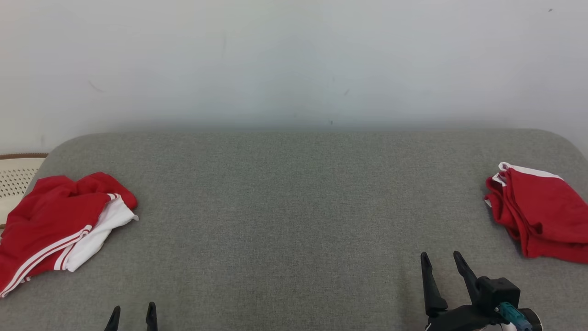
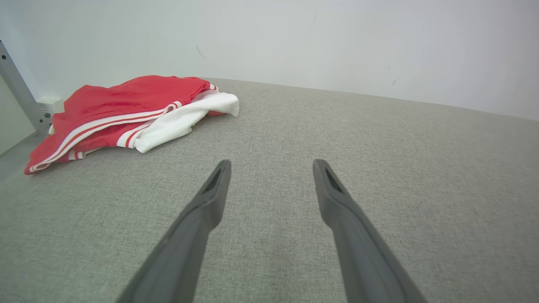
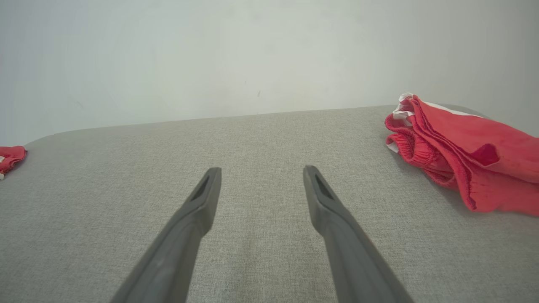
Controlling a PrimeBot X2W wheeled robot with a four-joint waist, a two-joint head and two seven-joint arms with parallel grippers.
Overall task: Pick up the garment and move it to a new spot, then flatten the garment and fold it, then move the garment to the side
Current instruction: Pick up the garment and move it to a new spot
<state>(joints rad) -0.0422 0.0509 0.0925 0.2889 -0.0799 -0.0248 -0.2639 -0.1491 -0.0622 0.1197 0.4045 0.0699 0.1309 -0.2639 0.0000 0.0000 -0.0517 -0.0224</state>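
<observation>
Crumpled red-and-white garment (image 1: pixel 59 225) at the left end of the table (image 1: pixel 294 207), seemingly unhandled: pick-up, flattening, folding and setting aside all appear to remain. A second red garment (image 1: pixel 542 216) lies bundled at its right end. At its front edge, left gripper (image 1: pixel 133 307) and right gripper (image 1: pixel 440 254), jaws spread, empty.

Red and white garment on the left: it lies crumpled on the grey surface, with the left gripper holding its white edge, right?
Not quite. The red and white garment does lie crumpled on the grey surface, but the left gripper is not holding it. The left wrist view shows that gripper open with nothing between its fingers.
</observation>
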